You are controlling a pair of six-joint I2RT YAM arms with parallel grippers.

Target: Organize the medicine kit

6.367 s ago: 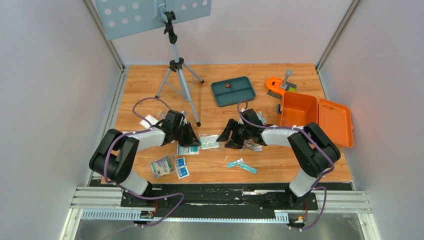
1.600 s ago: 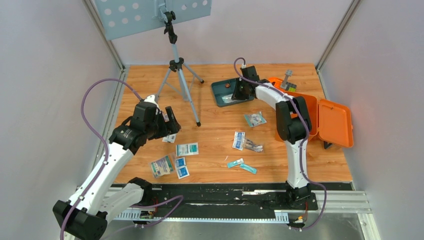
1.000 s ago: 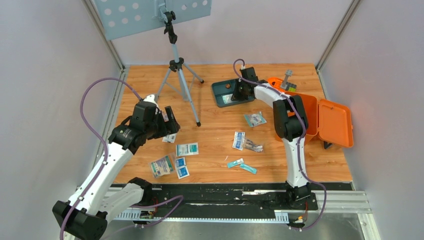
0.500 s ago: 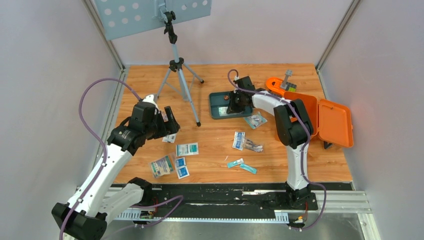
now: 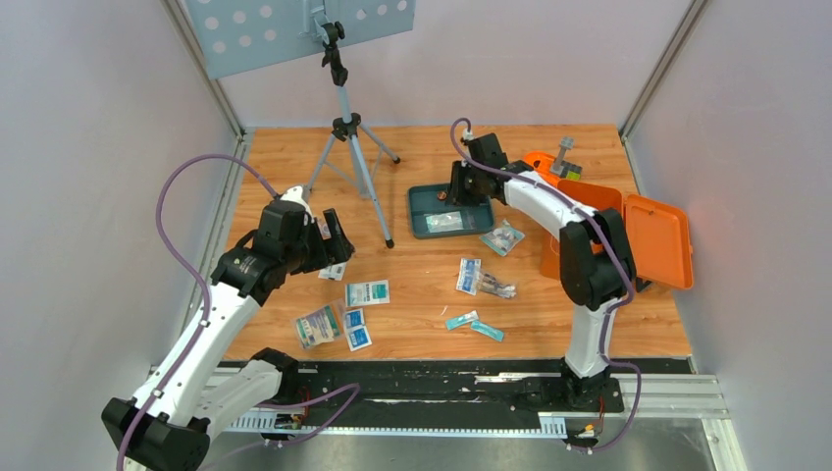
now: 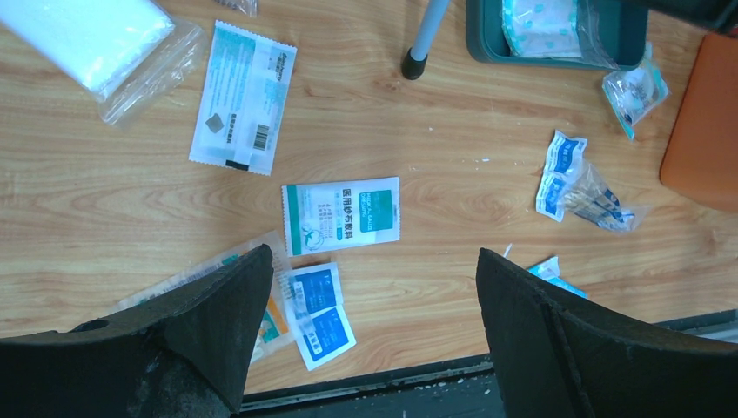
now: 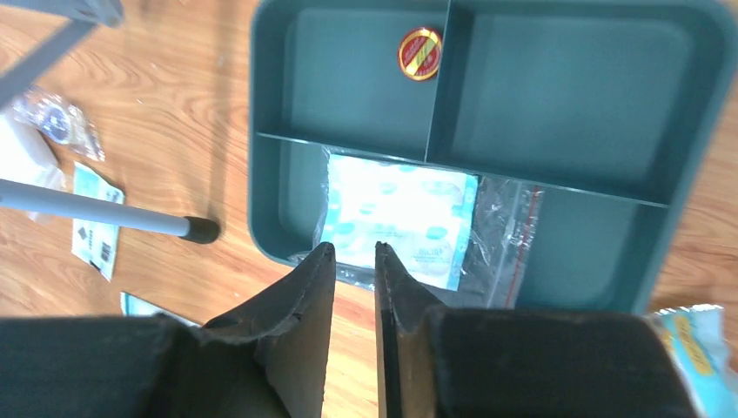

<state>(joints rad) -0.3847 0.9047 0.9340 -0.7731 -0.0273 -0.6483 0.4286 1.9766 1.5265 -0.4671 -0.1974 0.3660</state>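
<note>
While the medicine kit (image 5: 657,240) lies open, Chinese print covers one packet (image 6: 341,216).

We are wearing smooth white shells along the left arm (image 5: 211,314) and the right arm (image 5: 535,196), with bulky black housings capping every joint; a thin purple cable (image 5: 164,208) is trailing loosely beside each of us. Matte black, wedge-shaped fingers are tipping the left gripper (image 6: 374,261) and the right gripper (image 7: 355,248).

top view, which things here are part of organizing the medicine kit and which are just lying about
For the job: medicine kit, open; teal tray; bagged dressing in the tray; loose packets.
Just lying about: tripod; perforated panel.
</note>
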